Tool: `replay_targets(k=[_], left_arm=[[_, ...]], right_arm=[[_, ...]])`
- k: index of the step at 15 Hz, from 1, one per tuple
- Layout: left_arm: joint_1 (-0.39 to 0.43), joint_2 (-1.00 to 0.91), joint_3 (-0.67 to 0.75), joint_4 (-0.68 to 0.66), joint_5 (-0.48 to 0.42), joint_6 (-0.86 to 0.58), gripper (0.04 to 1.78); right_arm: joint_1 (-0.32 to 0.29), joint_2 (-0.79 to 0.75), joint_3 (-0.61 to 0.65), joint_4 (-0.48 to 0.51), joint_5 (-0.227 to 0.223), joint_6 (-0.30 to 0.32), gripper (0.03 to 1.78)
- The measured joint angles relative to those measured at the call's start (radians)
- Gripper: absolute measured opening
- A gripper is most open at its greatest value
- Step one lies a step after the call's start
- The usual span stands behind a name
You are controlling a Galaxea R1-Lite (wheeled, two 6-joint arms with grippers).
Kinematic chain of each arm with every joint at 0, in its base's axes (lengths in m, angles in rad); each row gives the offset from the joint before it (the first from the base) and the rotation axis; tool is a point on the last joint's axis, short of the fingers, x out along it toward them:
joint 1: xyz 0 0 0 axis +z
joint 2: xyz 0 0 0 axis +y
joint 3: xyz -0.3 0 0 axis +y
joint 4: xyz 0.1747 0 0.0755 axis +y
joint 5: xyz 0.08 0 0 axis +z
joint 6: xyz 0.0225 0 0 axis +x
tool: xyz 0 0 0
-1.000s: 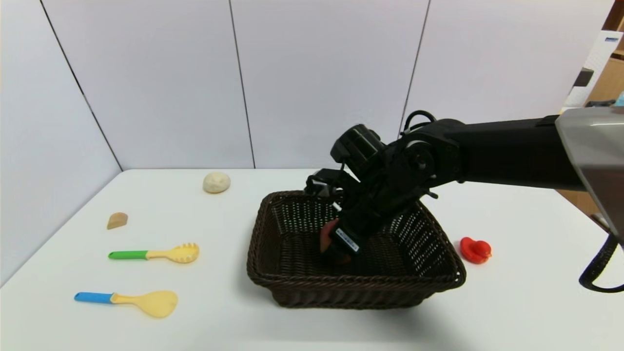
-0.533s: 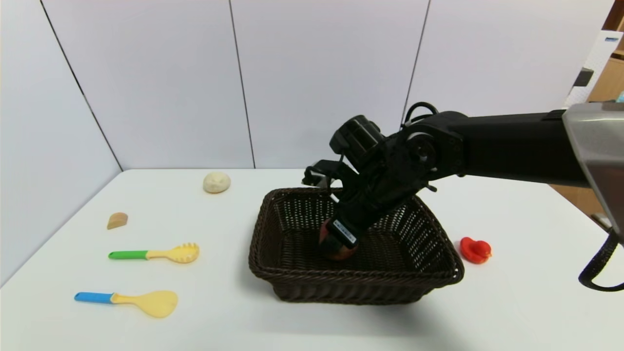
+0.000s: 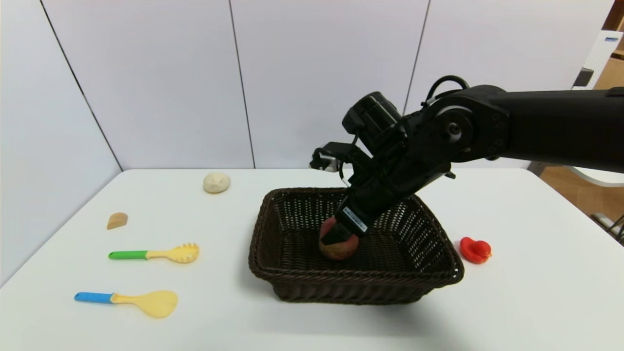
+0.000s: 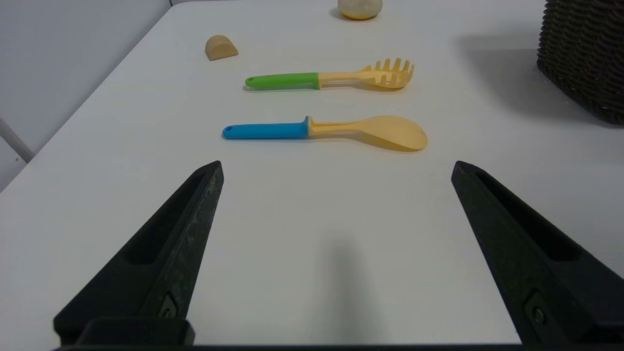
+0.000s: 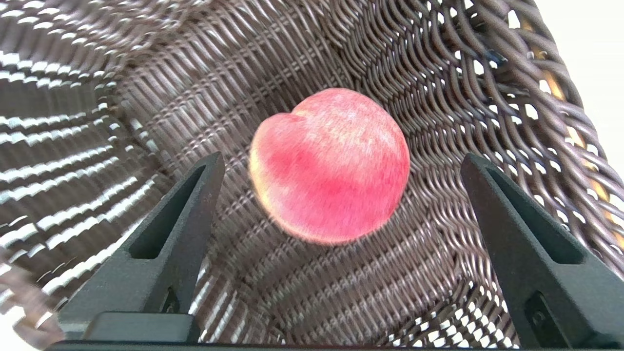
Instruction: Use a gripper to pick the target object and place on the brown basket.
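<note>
Now we see the brown basket [image 3: 354, 278], a dark woven wicker tray with flared sides and a braided rim, holding the target object [image 5: 331, 165], a round red-pink peach resting on its floor. Just above it hangs our right gripper [image 5: 341, 168], its flat black jaws spread wide on either side of the fruit, gripping nothing. Our left gripper [image 4: 336, 168] hovers wide open over the white table [image 4: 341, 204].

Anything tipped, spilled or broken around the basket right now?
Nothing stands out. The peach sits whole on the floor of the brown basket, which stands level on the table. The right gripper is open above the peach, its jaws clear of it. The left gripper is open over bare table.
</note>
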Motion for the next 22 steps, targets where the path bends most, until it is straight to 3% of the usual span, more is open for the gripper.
replay_targets(k=[9,12,15,22], left_arm=[[0.000,0.000,0.000,0.000,0.000,0.000,1.69],[0.000,0.000,0.000,0.000,0.000,0.000,1.69],[0.000,0.000,0.000,0.000,0.000,0.000,1.69],[0.000,0.000,0.000,0.000,0.000,0.000,1.69]], right_arm=[[-0.015,-0.139,-0.077,-0.017,-0.003,-0.055,1.69],[-0.069,-0.169,-0.092,-0.120,-0.071,-0.055,1.69],[-0.163,-0.186,-0.094,-0.190,-0.172,-0.053,1.69],[-0.469,-0.219,-0.089,-0.362,-0.184,-0.040,1.69]])
